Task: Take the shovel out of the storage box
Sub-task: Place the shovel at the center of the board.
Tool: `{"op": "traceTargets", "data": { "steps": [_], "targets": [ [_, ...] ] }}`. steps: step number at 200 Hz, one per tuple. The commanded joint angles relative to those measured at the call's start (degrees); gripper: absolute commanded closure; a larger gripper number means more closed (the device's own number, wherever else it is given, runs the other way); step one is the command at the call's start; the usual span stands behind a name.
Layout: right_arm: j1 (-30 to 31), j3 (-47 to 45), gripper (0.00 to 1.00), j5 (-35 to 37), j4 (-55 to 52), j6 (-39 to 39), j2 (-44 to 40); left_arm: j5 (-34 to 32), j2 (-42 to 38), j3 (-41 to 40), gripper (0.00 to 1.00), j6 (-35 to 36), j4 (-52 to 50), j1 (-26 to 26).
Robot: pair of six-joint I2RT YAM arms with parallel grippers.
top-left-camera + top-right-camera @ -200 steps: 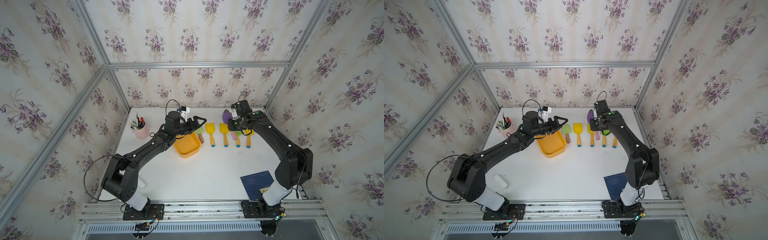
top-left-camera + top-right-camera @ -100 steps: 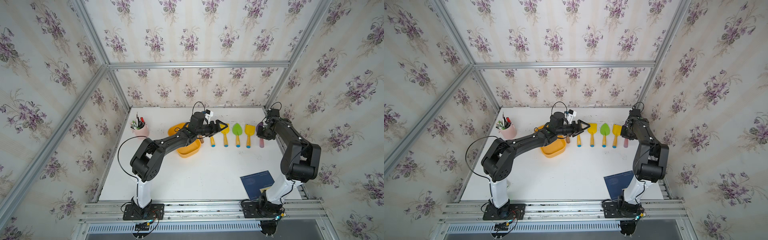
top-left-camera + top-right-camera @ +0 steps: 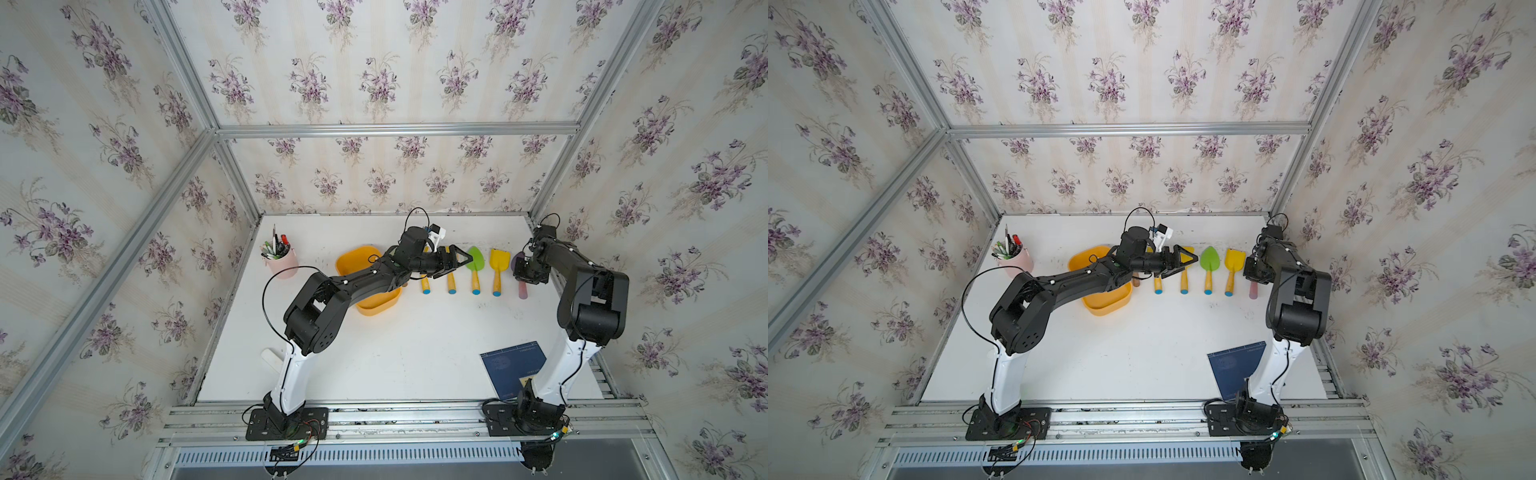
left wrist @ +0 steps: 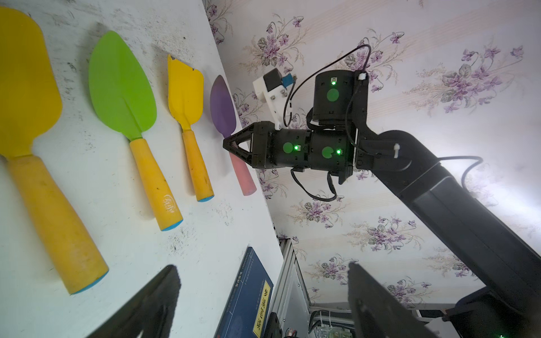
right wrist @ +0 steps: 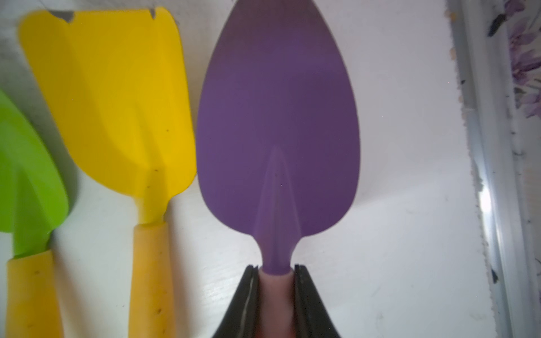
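Status: nearly done, my read. Right gripper [image 5: 276, 270] is clamped narrow on the purple shovel [image 5: 278, 117], right at the neck where the blade meets the pink handle. That shovel is out of the storage box [image 3: 356, 252] and well apart from it. Taking the table as a clock with my bases at 6, the shovel is at 2 and the box at 11. It sits at the 3 o'clock end of the row of other shovels, just beside the square yellow shovel [image 5: 111, 96], blade toward 12. It looks flat on the table [image 3: 415, 353] or barely off it, can't tell which.

Left gripper [image 3: 463, 262] is spread wide, holding nothing, hanging over the row near the green shovel [image 3: 478, 262].

Box: the part of the floor that shows is bare. The middle part is hidden under my left arm, so I can't call it empty.

Left to do, I'd say: let go of the purple one, back both arms off.
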Motion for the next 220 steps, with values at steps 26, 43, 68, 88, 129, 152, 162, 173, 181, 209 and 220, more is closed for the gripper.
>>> {"op": "traceTargets", "data": {
  "steps": [26,43,68,88,129,152,162,173,181,209,220],
  "targets": [
    [-0.1,-1.3,0.93,-0.1,2.7,-1.6,0.8,0.9,-0.2,-0.5,0.11,2.1,-0.7,-0.2],
    [-0.2,-0.2,0.90,-0.2,1.5,-1.6,2.1,0.8,-0.3,-0.6,0.11,2.2,-0.8,-0.2],
    [-0.2,-0.3,0.85,0.1,1.7,-2.0,2.4,0.9,-0.6,-1.4,0.11,2.1,-0.5,-0.2],
    [-0.3,0.5,0.82,-0.5,0.8,-2.1,3.1,0.8,-0.8,-1.8,0.11,2.2,-0.4,-0.2],
    [-0.3,-0.2,0.65,-0.3,0.9,-1.3,2.4,0.5,-1.7,-2.5,0.11,2.6,-0.6,-0.2],
    [-0.3,-0.8,0.59,-0.7,1.4,-1.0,1.7,0.6,-1.9,-2.8,0.11,2.8,-0.9,-0.1],
    [-0.3,-1.0,0.58,-0.7,1.3,-1.0,1.5,0.5,-2.1,-3.2,0.11,2.9,-0.9,-0.1],
    [-0.3,-1.3,0.57,-1.0,1.4,-0.7,1.0,0.4,-2.4,-3.4,0.11,3.0,-0.9,-0.1],
    [-0.3,-1.5,0.55,-1.3,1.6,-0.6,0.6,0.4,-2.6,-3.7,0.11,3.1,-1.0,0.0],
    [-0.3,-2.0,0.52,-1.3,1.4,-0.1,-2.5,0.2,-3.9,-5.0,0.11,4.8,-3.0,0.8],
    [-0.3,-2.3,0.51,-1.3,1.4,0.2,-4.6,-0.9,-5.9,-6.9,0.11,6.7,-5.1,1.7]
  ]
}}
